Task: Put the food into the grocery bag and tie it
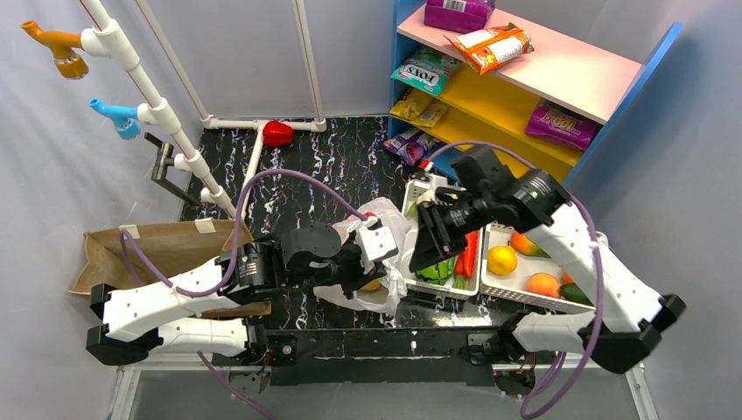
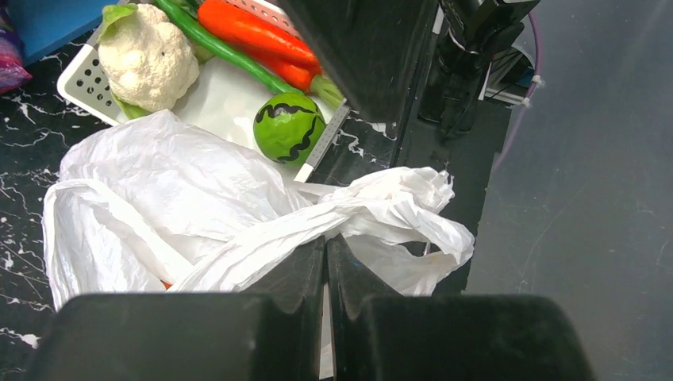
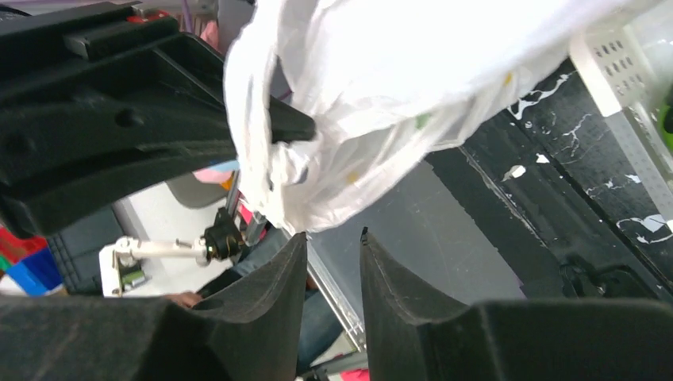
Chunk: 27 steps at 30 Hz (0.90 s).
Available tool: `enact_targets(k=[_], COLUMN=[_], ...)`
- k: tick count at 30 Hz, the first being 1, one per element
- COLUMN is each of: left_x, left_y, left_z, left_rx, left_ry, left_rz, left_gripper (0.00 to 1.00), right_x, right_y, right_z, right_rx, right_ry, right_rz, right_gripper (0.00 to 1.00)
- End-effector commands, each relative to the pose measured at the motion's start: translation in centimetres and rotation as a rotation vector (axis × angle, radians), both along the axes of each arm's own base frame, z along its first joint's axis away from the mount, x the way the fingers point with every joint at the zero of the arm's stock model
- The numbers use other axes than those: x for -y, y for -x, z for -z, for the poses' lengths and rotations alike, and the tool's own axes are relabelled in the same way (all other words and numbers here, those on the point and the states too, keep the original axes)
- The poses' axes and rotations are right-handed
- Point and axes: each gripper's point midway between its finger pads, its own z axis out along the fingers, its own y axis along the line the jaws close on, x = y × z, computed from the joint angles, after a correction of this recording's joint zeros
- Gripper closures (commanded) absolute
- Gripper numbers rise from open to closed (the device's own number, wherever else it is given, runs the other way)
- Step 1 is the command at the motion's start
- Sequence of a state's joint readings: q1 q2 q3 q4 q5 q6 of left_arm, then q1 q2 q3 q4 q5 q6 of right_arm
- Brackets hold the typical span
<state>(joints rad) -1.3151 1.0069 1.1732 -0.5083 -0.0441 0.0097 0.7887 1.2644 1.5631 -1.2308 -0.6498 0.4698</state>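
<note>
The white grocery bag (image 1: 388, 220) lies crumpled on the black marbled table between the two arms. My left gripper (image 2: 326, 240) is shut on a twisted handle of the bag (image 2: 262, 238), and a strip of plastic shows between its fingers. A bit of orange food (image 1: 374, 284) shows through the bag (image 2: 165, 283). My right gripper (image 3: 333, 238) is open just below a hanging fold of the bag (image 3: 357, 95), with nothing between its fingers. In the top view it hovers over the bag's right edge (image 1: 427, 249).
A white basket (image 2: 79, 79) right of the bag holds a cauliflower (image 2: 148, 55), carrots (image 2: 254, 32) and a green striped ball (image 2: 289, 127). A second basket (image 1: 516, 293) holds orange fruit. A brown paper bag (image 1: 166, 249) lies left. A shelf of snack packs (image 1: 525, 79) stands behind.
</note>
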Motion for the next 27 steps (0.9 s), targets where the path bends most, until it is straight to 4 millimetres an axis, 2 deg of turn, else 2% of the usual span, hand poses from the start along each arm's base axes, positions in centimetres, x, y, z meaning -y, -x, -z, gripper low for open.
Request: enact_targets(k=[1, 5, 9, 16, 27], left_x=[-0.1, 0.1, 0.4, 0.3, 0.5], left_y=[0.1, 0.2, 0.1, -0.1, -0.9], left_z=[-0.6, -0.4, -0.3, -0.5, -0.7], left_rx=[-0.032, -0.054, -0.072, -0.100, -0.132], left_ry=[0.017, 0.023, 0.039, 0.072, 0.109], left_rz=[-0.027, -0.038, -0.054, -0.101, -0.184], left_gripper=[1.00, 1.00, 1.00, 1.00, 1.00], right_x=[0.3, 0.2, -0.4, -1.7, -2.7], right_y=[-0.9, -0.4, -0.9, -1.1, 2.0], right_z=[-0.3, 0.8, 1.8, 1.3, 0.7], right_rx=[0.080, 0.082, 0.119, 0.152, 0.078], right_ry=[-0.123, -0.161, -0.198, -0.316, -0.470], right_rz=[0.066, 0.039, 0.024, -0.012, -0.191], right_gripper=[0.64, 0.71, 0.74, 0.74, 0.69])
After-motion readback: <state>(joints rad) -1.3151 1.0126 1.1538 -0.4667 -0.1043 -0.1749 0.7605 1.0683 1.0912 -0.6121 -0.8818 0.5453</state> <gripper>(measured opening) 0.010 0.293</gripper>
